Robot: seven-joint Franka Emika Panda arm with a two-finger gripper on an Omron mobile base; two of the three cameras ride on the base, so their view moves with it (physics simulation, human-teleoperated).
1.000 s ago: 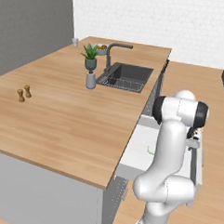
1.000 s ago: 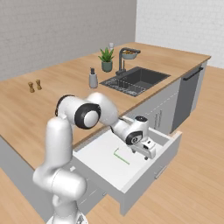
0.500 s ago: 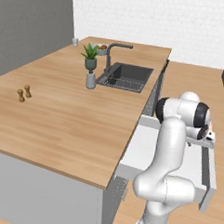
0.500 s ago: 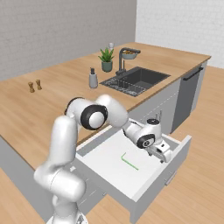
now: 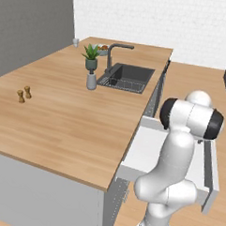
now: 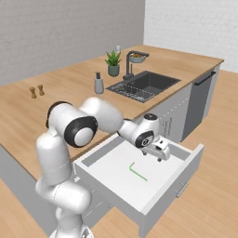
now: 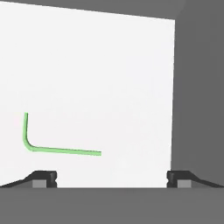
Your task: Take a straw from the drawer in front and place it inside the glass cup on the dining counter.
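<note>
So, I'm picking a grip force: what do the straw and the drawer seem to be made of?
Straw: probably plastic, a thin bright green tube with a smooth bend. Drawer: plain matte white inside, likely painted wood or laminate, with a grey front. It's rendered, so both are guesses.

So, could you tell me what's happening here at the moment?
The robot arm is working over the open drawer below the counter. Its gripper is open and holds nothing, hanging above the drawer's white floor. The green straw, which is bent like an L, lies flat on that floor, untouched. On the counter sit a sink, a potted plant and a small bottle. So the straw has not been picked up yet.
</note>
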